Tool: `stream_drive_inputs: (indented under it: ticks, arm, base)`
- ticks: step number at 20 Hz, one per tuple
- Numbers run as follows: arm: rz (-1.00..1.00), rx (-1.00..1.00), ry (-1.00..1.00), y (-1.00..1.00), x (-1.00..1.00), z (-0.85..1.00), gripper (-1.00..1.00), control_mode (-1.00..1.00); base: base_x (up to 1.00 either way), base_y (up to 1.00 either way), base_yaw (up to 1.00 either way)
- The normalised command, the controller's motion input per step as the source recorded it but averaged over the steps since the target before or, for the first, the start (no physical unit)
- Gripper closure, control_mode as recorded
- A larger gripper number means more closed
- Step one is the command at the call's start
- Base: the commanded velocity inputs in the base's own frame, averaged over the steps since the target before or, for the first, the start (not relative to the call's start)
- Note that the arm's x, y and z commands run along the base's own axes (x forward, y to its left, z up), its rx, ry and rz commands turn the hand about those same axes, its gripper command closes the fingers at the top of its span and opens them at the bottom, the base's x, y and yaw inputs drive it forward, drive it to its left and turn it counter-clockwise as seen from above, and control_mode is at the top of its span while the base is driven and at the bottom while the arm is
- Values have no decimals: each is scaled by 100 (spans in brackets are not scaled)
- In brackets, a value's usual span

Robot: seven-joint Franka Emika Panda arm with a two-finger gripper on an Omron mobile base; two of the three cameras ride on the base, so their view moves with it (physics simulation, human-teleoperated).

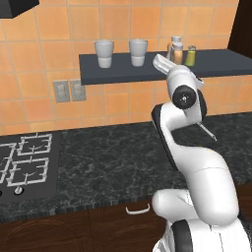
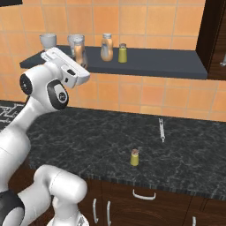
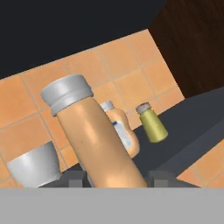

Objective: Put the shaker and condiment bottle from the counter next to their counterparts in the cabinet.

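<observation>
Arm raised high, reaching up to shelf. End effector clamped on slim orange bottle, held upright at shelf level. Right of it on shelf: fat orange bottle, label unreadable, then shaker. Second shaker upright on counter, near front edge.

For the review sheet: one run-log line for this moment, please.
gripper: shut on condiment bottle, raised at cabinet | counterparts: on cabinet | shaker: on counter, not yet moved

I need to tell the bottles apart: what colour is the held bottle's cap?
Pale grey cap, clearest in the hand view.
</observation>
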Motion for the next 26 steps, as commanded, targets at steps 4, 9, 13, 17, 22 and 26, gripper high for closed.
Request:
stream_drive_inputs:
  ticks: [4,9,13,17,22,26]
  arm:
    - [0,0,0,-11,44,-24,100,-100]
    - [0,0,0,-1,73,-22,100,-100]
    - [0,-1,1,0,16,19,100,-100]
    - [0,-7,0,0,8,45,100,-100]
    - [0,-1,-1,-1,11,-9,100,-100]
    - [0,0,0,-3,64,-62,100,-100]
  base:
    - [0,0,0]
    - [0,0,0]
    - [0,0,0]
    - [0,0,0]
    - [0,0,0]
    - [0,0,0]
